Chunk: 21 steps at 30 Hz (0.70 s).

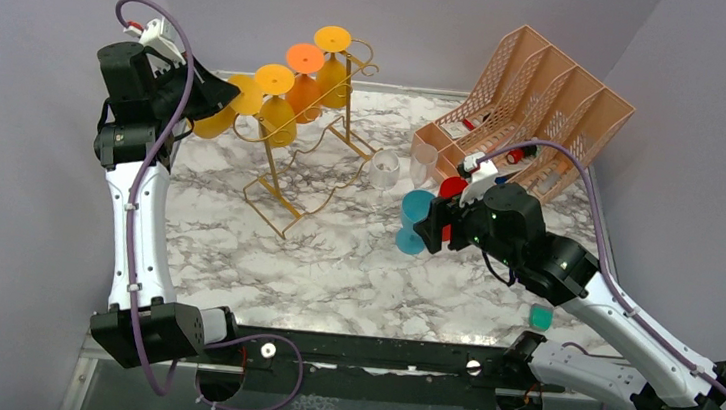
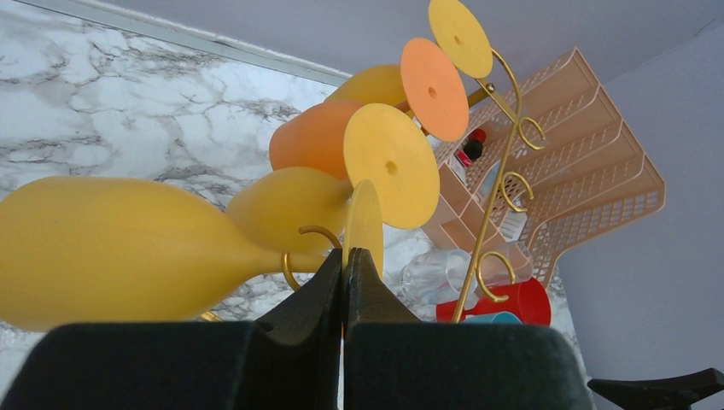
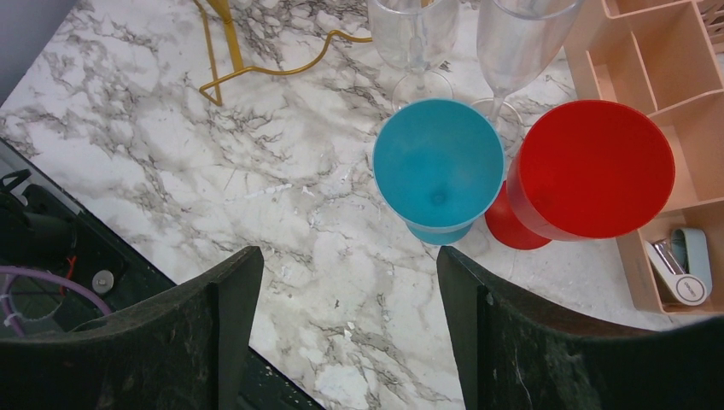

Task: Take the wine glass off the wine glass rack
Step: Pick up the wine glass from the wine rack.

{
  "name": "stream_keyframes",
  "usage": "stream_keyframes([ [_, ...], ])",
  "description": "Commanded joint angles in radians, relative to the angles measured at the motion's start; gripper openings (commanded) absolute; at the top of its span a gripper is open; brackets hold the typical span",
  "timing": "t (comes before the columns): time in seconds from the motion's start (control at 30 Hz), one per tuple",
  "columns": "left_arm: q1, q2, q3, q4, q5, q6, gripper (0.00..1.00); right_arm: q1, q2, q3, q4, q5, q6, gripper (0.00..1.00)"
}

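The gold wire wine glass rack (image 1: 329, 152) stands at the back left with several yellow and orange wine glasses hanging upside down on it. My left gripper (image 1: 210, 100) is at its left end, shut on the thin base (image 2: 364, 224) of the nearest yellow wine glass (image 2: 111, 248), whose stem sits in a gold hook (image 2: 294, 260). My right gripper (image 3: 346, 273) is open and empty, above the table near a blue glass (image 3: 440, 166) and a red glass (image 3: 593, 166).
A peach lattice file organizer (image 1: 539, 111) stands at the back right. Two clear glasses (image 3: 414, 34) stand between it and the rack. A small teal object (image 1: 541, 317) lies near the right arm.
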Motion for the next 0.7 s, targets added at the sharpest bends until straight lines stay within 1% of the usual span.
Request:
stream_keyframes([
  [0.0,0.009,-0.004,-0.007,0.030,-0.005,-0.026,0.00,-0.005,-0.007,0.031,-0.005,-0.014,0.014,0.77],
  [0.33,0.009,-0.028,-0.049,0.168,0.020,-0.160,0.00,-0.005,-0.015,0.033,-0.007,-0.008,0.021,0.77],
  [0.67,0.009,-0.071,-0.097,0.223,-0.027,-0.228,0.00,-0.006,-0.018,0.032,-0.012,-0.007,0.032,0.77],
])
